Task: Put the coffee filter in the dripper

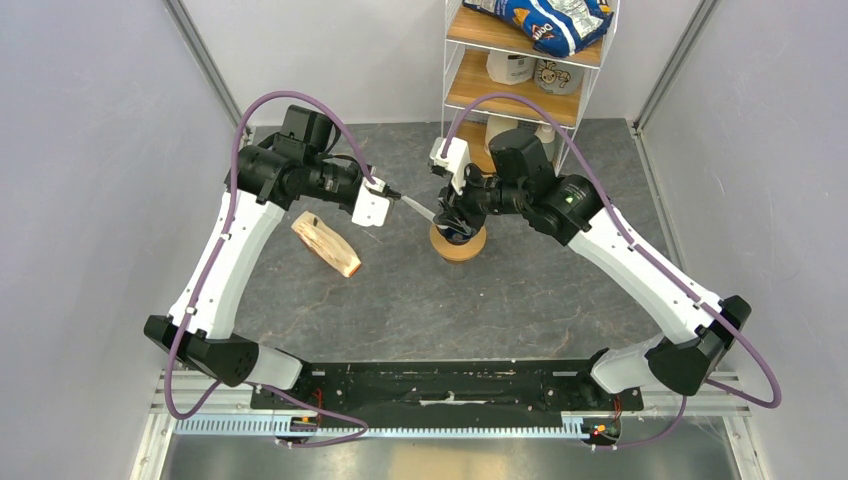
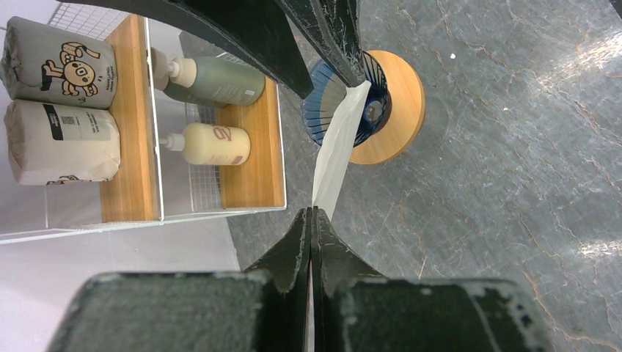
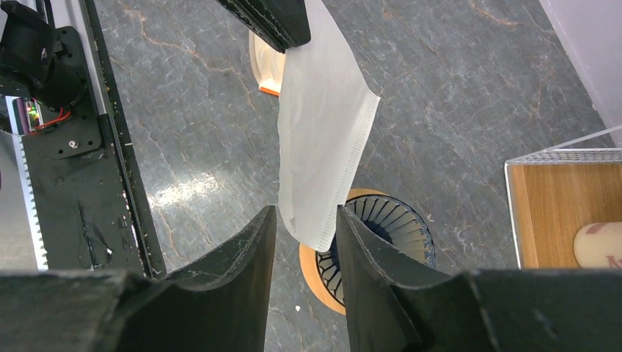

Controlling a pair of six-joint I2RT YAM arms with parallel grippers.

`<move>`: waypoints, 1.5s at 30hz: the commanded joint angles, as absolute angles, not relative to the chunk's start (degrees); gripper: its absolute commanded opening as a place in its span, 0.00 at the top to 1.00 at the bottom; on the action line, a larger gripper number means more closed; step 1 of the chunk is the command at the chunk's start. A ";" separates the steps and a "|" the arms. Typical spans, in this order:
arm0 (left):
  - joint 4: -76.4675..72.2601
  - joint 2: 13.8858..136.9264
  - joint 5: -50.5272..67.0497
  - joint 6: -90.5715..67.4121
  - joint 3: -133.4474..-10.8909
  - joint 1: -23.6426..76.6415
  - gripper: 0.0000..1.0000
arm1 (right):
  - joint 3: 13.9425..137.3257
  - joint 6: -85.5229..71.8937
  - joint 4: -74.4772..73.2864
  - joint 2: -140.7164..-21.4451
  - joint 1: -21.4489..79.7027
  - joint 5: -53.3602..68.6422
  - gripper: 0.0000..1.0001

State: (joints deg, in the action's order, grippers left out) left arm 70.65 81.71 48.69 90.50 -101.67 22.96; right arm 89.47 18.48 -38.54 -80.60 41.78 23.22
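A tan paper stack (image 1: 326, 243) is lying at the left. Beside it, the left gripper (image 2: 312, 213) is pinching one end of the coffee filter (image 3: 323, 147), jaws pressed together on the paper. The filter is held in the air well above the blue dripper (image 3: 392, 227), which is sitting on an orange-brown ring (image 2: 400, 110), and the right gripper (image 3: 304, 213) is standing with spread jaws around its lower end.

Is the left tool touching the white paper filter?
Touching. The left wrist view shows the left tool pinched shut on the filter, with the white paper sticking out from between its tips.
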 commanded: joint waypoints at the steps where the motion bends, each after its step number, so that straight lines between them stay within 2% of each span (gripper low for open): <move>1: 70.90 81.52 51.11 90.09 -103.09 23.17 0.98 | 89.20 18.87 -37.26 -80.92 41.65 23.37 0.56; 26: 70.75 81.94 53.12 89.54 -103.53 23.22 0.98 | 90.22 19.07 -35.25 -82.39 41.64 20.78 0.61; 45: 70.66 82.66 54.93 87.89 -104.15 24.34 0.98 | 92.72 18.73 -32.76 -85.87 41.69 21.70 0.61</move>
State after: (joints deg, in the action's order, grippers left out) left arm 70.59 82.70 51.79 89.54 -102.39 23.79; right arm 89.95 18.65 -36.23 -85.38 41.78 21.15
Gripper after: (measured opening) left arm 0.029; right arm 0.392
